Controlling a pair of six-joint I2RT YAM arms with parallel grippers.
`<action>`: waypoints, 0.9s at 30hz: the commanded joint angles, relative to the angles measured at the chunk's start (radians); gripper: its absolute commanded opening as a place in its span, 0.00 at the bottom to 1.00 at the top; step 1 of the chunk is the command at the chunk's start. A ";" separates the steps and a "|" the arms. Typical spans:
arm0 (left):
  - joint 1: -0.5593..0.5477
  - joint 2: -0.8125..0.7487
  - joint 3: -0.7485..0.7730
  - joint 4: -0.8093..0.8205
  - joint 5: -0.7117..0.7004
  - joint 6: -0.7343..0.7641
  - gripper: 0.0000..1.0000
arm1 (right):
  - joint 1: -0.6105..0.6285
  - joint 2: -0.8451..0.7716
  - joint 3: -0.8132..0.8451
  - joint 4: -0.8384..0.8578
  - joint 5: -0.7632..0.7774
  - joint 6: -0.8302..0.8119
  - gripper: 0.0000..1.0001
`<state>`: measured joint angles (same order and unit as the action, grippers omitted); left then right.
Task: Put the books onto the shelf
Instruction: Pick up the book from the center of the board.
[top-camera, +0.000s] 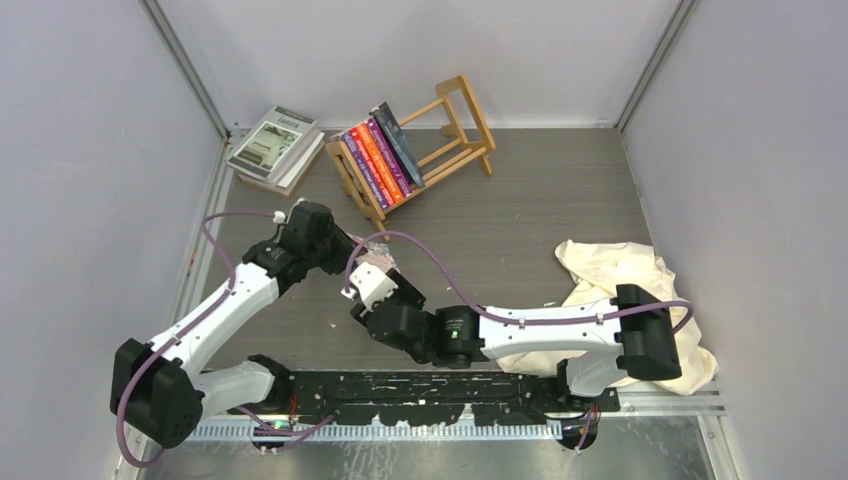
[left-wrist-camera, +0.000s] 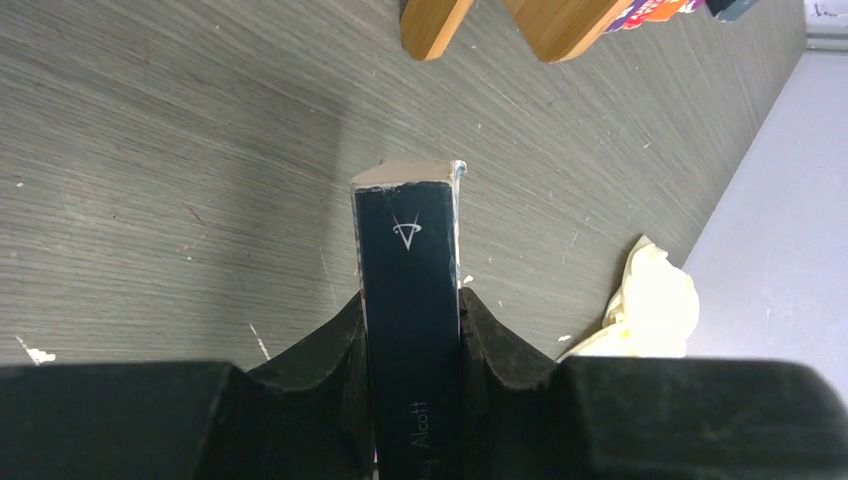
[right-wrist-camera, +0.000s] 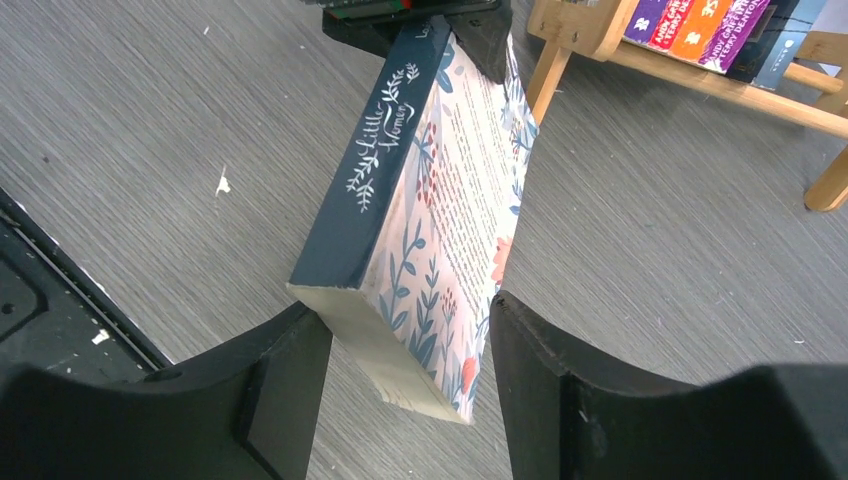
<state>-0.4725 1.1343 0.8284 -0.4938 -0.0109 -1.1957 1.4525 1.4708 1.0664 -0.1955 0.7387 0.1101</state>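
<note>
Two claws: left claw (left-wrist-camera: 410, 312) pinches floral book (right-wrist-camera: 440, 210); right claw (right-wrist-camera: 405, 335) spread.
Table (top-camera: 540, 215): grey woodgrain; walls (top-camera: 70, 150) grey.
Writing: "Little Women", "Alcott".

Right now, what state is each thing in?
left gripper: shut on the floral book's spine.
right gripper: open, jaws either side of the book's lower end.
floral book: held tilted, not yet shelved.
shelf: upright, partly filled.
paperbacks: leaning in the shelf's left end.
large books: stacked flat, unshelved.
cloth: crumpled.

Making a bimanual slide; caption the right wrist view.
Left fingers clamp the floral book at its far end; right fingers stand open around its near end.
</note>
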 joint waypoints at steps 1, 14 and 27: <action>-0.040 -0.034 0.061 -0.031 -0.118 0.054 0.00 | -0.003 -0.016 0.109 -0.011 0.074 0.056 0.63; -0.156 0.008 0.139 -0.061 -0.248 0.075 0.00 | 0.003 0.060 0.222 -0.096 0.091 0.058 0.66; -0.196 -0.004 0.179 -0.097 -0.297 0.090 0.00 | -0.035 0.128 0.269 -0.138 0.097 0.078 0.66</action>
<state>-0.6640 1.1553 0.9333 -0.6106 -0.2806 -1.1172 1.4399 1.5951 1.2881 -0.3229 0.7986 0.1692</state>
